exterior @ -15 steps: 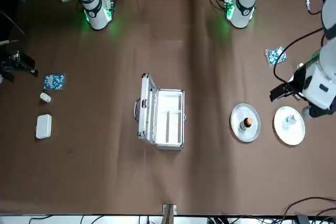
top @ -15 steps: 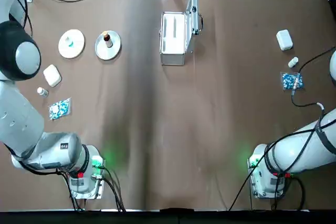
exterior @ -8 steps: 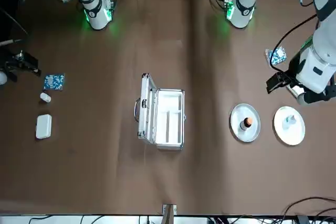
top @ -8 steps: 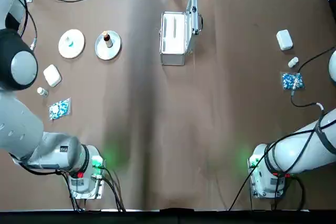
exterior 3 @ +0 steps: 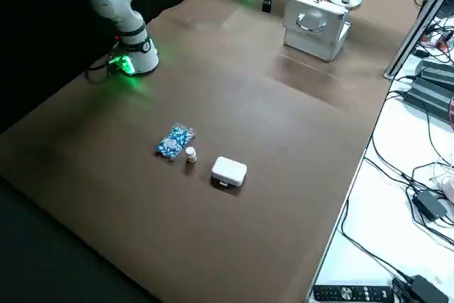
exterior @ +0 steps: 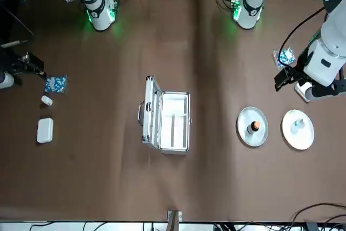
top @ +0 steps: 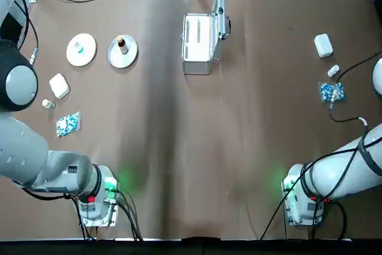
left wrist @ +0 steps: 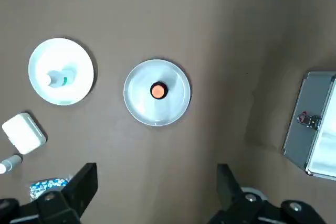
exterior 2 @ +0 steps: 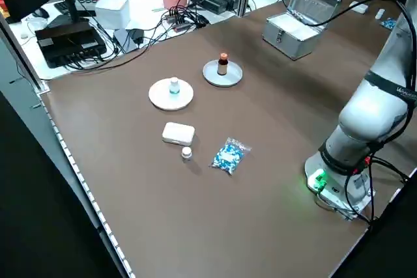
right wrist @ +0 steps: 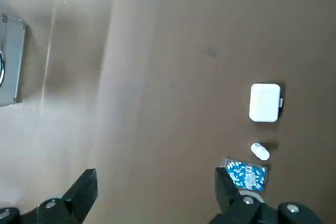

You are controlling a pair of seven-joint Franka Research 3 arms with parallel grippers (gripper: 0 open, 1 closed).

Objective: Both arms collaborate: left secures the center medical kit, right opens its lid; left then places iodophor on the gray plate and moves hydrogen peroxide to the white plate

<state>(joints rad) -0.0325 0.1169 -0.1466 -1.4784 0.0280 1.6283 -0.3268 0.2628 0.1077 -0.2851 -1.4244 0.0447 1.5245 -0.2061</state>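
Standing open at the far middle of the brown table, the medical kit has its lid raised on the side toward the right arm, showing a pale, bare-looking interior. No lettering or brand can be read on the case, the bottles or the packets; the only mark is the teal-blue patch on the hydrogen peroxide.

That bottle rests on the white plate, and the iodophor stands upright in the middle of the gray plate just beside it. Both plates sit on the left arm's side, well apart from the kit.

The left gripper hangs high over that side of the table, fingers spread wide and holding nothing; its wrist view looks straight down on both plates. Near them lie a small white box, a white vial and a blue-white packet.

The right gripper is raised at the right edge, fingers likewise wide apart and empty, above a matching white box, vial and packet.

A broad stretch of bare cloth runs from the kit to the arm bases, lit green at each. Cables crowd the bench beyond the far edge.
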